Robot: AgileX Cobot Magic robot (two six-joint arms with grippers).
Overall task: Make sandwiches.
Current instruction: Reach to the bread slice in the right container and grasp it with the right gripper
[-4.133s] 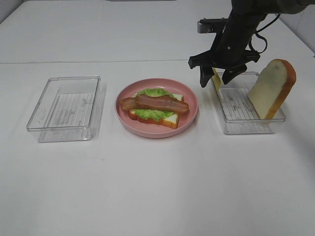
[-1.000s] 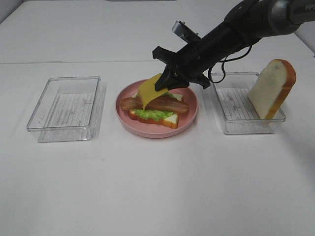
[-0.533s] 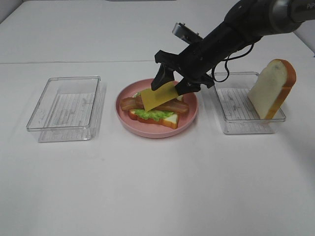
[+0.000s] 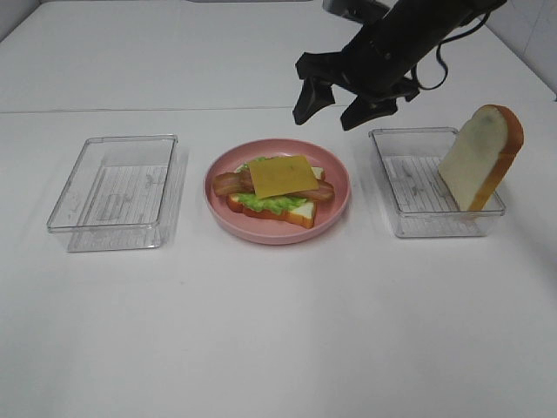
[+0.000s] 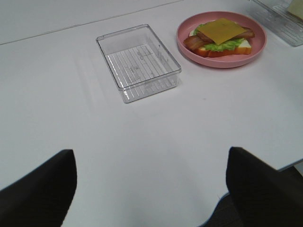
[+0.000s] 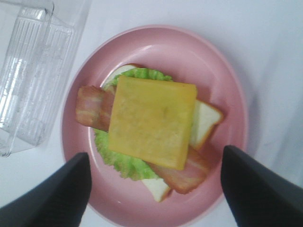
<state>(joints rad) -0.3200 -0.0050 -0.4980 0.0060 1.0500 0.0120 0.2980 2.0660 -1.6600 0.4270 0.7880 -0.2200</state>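
A plain white worktop (image 4: 261, 331) fills nearly all of the high view, matte and evenly lit, with only soft, faint shadows. A thin seam (image 4: 130, 111) runs across it towards the back, with more white surface beyond. At the far left corner a sliver of grey floor (image 4: 10, 16) shows. In the left wrist view the worktop's near edge curves over something dark below (image 5: 222, 213).

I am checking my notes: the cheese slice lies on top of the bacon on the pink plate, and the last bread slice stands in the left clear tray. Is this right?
Not quite. The bread slice stands in the right clear tray, as the exterior high view shows; the left tray holds nothing. The cheese slice does lie on the bacon on the pink plate.
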